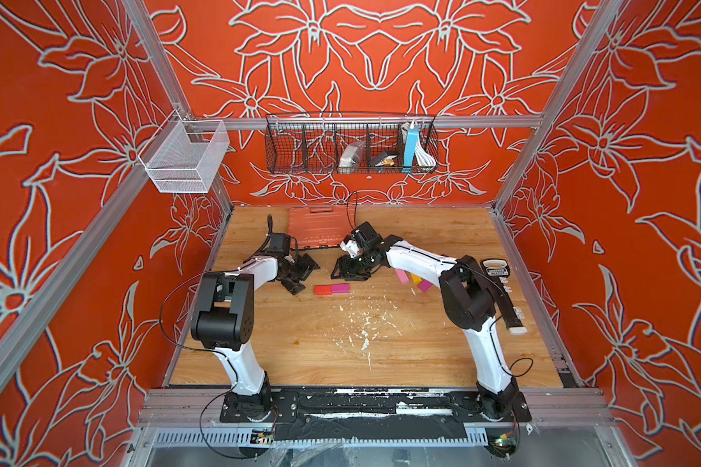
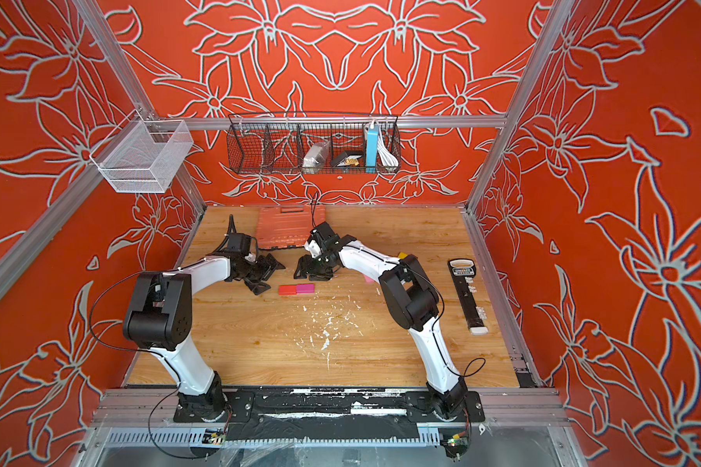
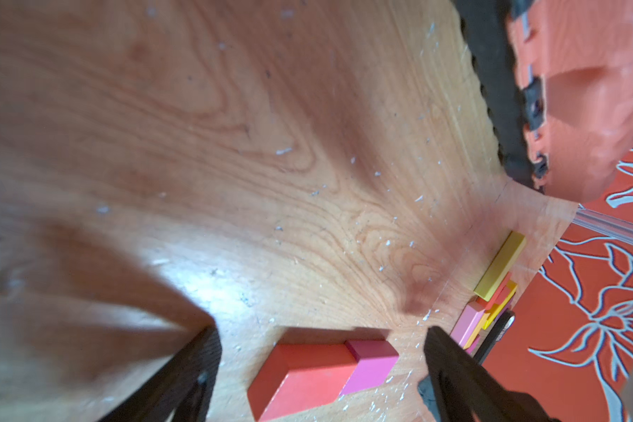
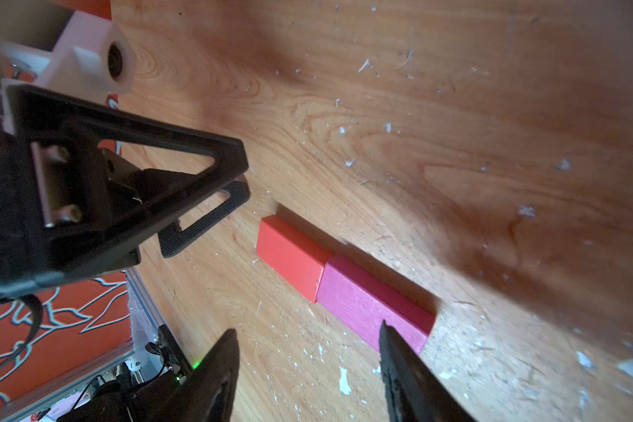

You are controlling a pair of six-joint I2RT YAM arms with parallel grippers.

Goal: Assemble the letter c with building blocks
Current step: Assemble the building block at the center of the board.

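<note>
Blocks first: we see a red block (image 1: 323, 289) and a magenta block (image 1: 340, 288) lying flat on the counter (image 1: 300, 343), end to end and touching, in both top views. We find the remaining blocks in a heap (image 1: 415, 279) beside the right arm (image 1: 417, 258), which partly hides them. In the left wrist view a long yellow block (image 3: 499, 266) lies at the heap's edge. The left jaws are spread wide and empty, low near the red block. The right jaws stand apart with only bare counter between them, one tip at the magenta block's end; we cannot tell whether it touches. A ribbed orange case (image 1: 314, 226) lies at the counter's back.
</note>
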